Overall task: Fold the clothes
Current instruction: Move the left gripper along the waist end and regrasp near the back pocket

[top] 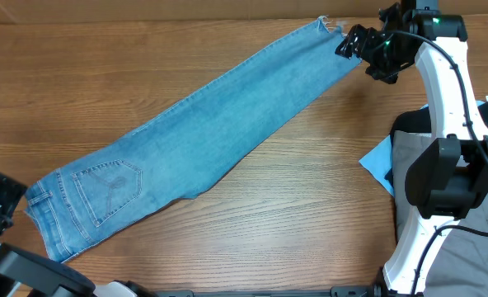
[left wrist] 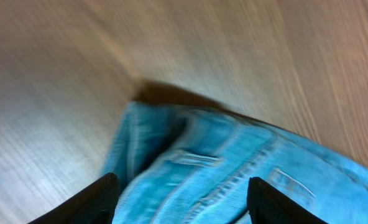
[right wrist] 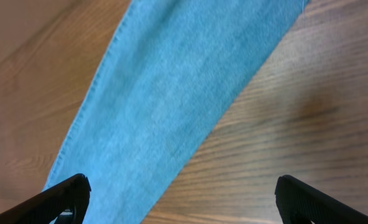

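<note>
The light-blue jeans [top: 203, 136] lie flat in a long diagonal band, with the waist and back pocket [top: 108, 190] at the lower left and the frayed ankle hem [top: 326, 26] at the upper right. My left gripper [top: 13, 202] is at the waist end. In the left wrist view my left gripper [left wrist: 181, 186] has its jaws apart over the blurred, bunched waistband [left wrist: 196, 162]. My right gripper [top: 347, 43] hovers by the ankle end. In the right wrist view my right gripper [right wrist: 181, 186] is wide open, one finger over the denim leg [right wrist: 171, 81] and the other over bare wood.
Grey-beige trousers [top: 409, 177], a black garment [top: 409, 124] and a corner of blue cloth [top: 378, 162] lie at the right edge, under the right arm's base [top: 446, 177]. The wooden table [top: 293, 214] surrounds the jeans.
</note>
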You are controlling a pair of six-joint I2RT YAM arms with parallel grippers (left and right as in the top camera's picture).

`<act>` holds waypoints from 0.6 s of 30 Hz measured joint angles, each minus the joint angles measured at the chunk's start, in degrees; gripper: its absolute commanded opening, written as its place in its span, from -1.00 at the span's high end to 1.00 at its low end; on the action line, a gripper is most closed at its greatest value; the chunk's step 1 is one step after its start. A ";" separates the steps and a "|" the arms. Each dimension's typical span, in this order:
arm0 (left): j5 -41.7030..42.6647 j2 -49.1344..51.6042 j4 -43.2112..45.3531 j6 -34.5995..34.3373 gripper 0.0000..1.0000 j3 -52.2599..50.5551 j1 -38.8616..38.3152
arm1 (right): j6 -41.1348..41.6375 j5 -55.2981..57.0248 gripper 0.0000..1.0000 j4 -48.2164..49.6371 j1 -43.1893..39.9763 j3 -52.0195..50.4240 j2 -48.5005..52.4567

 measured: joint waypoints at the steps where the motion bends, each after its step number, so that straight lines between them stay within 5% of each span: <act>1: 0.35 0.52 -0.22 0.31 -0.36 0.00 -0.74 | -0.02 0.00 -0.96 -0.52 0.00 0.00 0.00; 15: -1.68 11.06 -5.77 -0.42 -0.26 -0.52 -3.02 | -0.26 3.26 -1.00 -10.47 0.00 0.00 0.00; 18: -1.68 11.28 -4.81 -0.55 0.11 -2.05 -3.02 | -0.26 3.69 -1.00 -10.99 0.00 0.00 0.00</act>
